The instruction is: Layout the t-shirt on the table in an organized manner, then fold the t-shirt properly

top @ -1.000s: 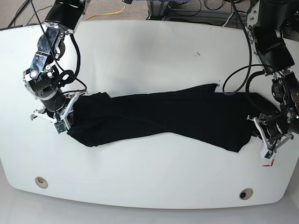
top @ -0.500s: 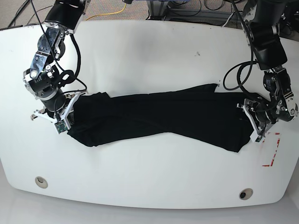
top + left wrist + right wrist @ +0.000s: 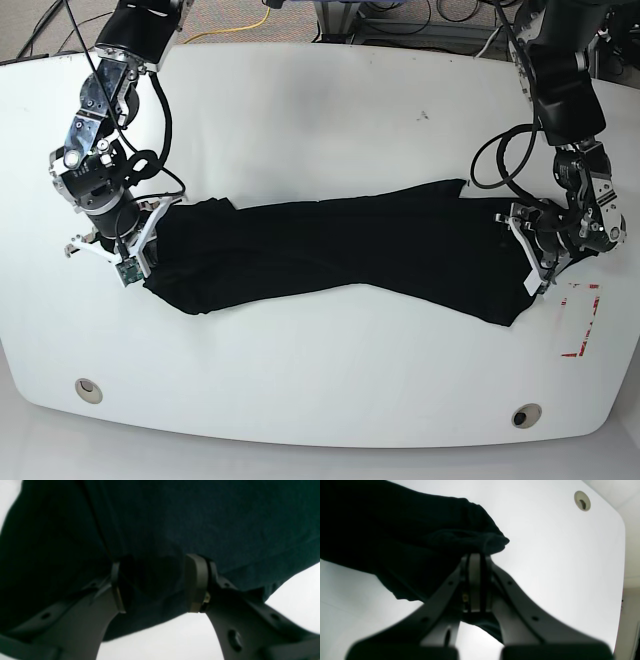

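Pinching a bunched corner of the t-shirt (image 3: 425, 537), my right claw (image 3: 475, 562) has its two fingers pressed flat together on the black cloth, as the right wrist view shows. In the base view this claw (image 3: 128, 250) sits at the shirt's left end, low over the table (image 3: 320, 110).

My left claw (image 3: 155, 587) stands spread, its two fingers apart with dark cloth lying between and under them; the fingers (image 3: 196, 585) rest against the fabric but do not grip it. In the base view this claw (image 3: 535, 255) is at the shirt's right end.

Count: one t-shirt (image 3: 330, 250), two claws, two round grey holes in the tabletop. No containers are in view.

The shirt lies as one long, loosely twisted band across the middle of the table, running from one claw to the other, narrower in the centre and wider at both ends. It is not spread flat.

Edges and room: the near hole on the left (image 3: 89, 389) and the near hole on the right (image 3: 526, 415) sit close to the front edge, well apart from the cloth. A red dashed mark (image 3: 580, 320) lies just beside my left claw, towards the table's right edge. Bare white surface is open behind the shirt and in front of it. In the right wrist view one hole (image 3: 582, 497) appears near the rounded table corner.
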Robot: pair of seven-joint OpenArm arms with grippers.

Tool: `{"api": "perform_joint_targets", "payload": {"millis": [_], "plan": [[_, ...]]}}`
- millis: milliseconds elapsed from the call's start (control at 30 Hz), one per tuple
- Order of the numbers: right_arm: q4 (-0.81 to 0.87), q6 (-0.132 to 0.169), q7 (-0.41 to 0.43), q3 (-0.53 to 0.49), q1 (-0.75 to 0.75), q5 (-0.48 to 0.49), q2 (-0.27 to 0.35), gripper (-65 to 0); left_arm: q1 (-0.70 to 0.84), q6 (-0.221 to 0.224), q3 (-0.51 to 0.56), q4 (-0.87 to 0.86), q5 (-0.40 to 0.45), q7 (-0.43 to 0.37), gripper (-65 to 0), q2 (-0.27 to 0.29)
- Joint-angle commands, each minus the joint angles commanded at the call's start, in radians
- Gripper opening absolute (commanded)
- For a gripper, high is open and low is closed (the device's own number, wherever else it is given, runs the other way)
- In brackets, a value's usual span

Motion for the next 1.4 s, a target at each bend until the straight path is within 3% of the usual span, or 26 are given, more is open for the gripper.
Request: {"api": "perform_joint_targets", "payload": {"millis": [400,600,1067,1400], "plan": [[0.0,0.0,0.0,0.0,0.0,0.0,0.0,-64.8,0.0,0.006,0.0,0.008,0.0,-0.003,-35.4,-0.006],[0.0,0.0,0.0,0.0,0.0,0.0,0.0,-64.8,0.0,0.055,0.0,0.003,0.0,-0.011,-35.3,-0.006],[0.0,0.0,0.0,0.0,-0.002,0.0,0.0,-64.8,0.041,0.061,0.0,0.0,0.002,-0.046,-35.6,-0.003],[0.0,0.0,0.0,0.0,-0.002,0.0,0.0,-64.8,0.044,0.081,0.0,0.002,0.094,-0.077,-35.6,0.011]]}}
